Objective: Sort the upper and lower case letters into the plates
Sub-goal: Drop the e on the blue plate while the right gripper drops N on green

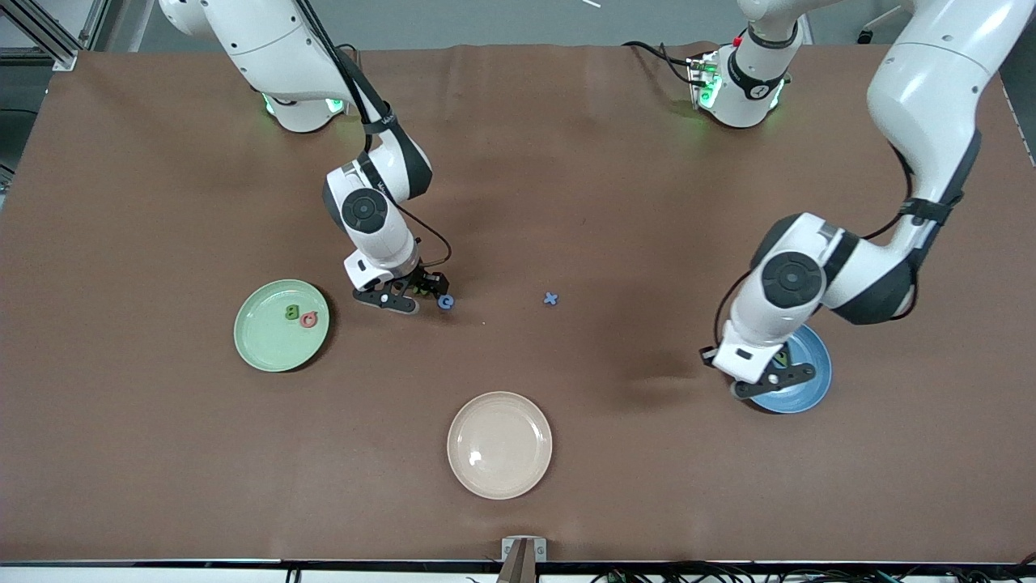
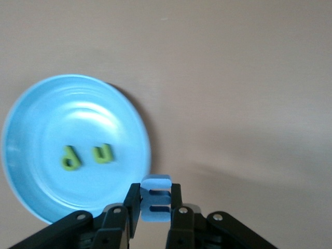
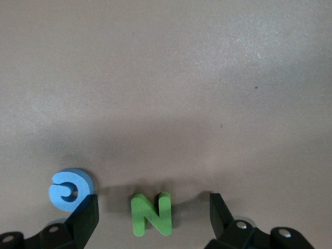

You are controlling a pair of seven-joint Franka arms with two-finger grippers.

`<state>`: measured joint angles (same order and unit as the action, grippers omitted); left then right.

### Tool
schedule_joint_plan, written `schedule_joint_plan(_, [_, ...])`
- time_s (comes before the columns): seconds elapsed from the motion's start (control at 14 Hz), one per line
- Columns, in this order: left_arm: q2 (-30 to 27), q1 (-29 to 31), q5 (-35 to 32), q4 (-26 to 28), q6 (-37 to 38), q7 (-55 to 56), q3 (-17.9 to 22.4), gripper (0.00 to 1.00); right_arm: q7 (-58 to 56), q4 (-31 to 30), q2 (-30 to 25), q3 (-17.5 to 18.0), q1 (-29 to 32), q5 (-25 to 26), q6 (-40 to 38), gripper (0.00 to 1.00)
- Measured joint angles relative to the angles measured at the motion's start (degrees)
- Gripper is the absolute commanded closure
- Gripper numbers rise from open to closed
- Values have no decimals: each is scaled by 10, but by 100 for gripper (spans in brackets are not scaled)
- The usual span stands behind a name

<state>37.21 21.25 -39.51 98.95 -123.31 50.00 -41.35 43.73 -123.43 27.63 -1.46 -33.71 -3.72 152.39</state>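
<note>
My right gripper is open and low over the table, its fingers on either side of the green N. The blue G lies just beside it and also shows in the right wrist view. My left gripper is shut on the blue m, over the edge of the blue plate. That plate holds the green p and the green u. The pale green plate holds the green B and the red Q. The blue x lies on the table between the arms.
A cream-white plate with nothing on it lies nearer to the front camera, midway along the table. A brown mat covers the table.
</note>
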Motion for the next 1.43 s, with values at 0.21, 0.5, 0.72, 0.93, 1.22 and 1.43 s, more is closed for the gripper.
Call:
schedule_joint_plan(0.21, [0, 50, 0, 39, 0, -45, -4, 100, 0, -1, 0, 0, 0, 0, -1, 59])
schedule_joint_plan(0.5, [2, 96, 0, 74, -1, -74, -10, 89, 0, -3, -7, -1, -1, 1, -7, 99])
schedule_joint_plan(0.72, [5, 102, 0, 82, -1, -74, -11, 17, 0, -3, -7, -1, -1, 1, -7, 99])
schedule_joint_plan(0.93, [6, 103, 0, 82, -1, -73, -11, 0, -20, 11, -13, -11, 14, 1, -34, 99])
schedule_joint_plan(1.22, [6, 104, 0, 81, -3, -70, -30, 0, -110, 64, -52, -16, 87, 1, -165, 99])
schedule_joint_plan(1.43, [7, 98, 1, 81, -3, -2, -79, 0, -219, 69, -78, -19, 163, 1, -202, 99])
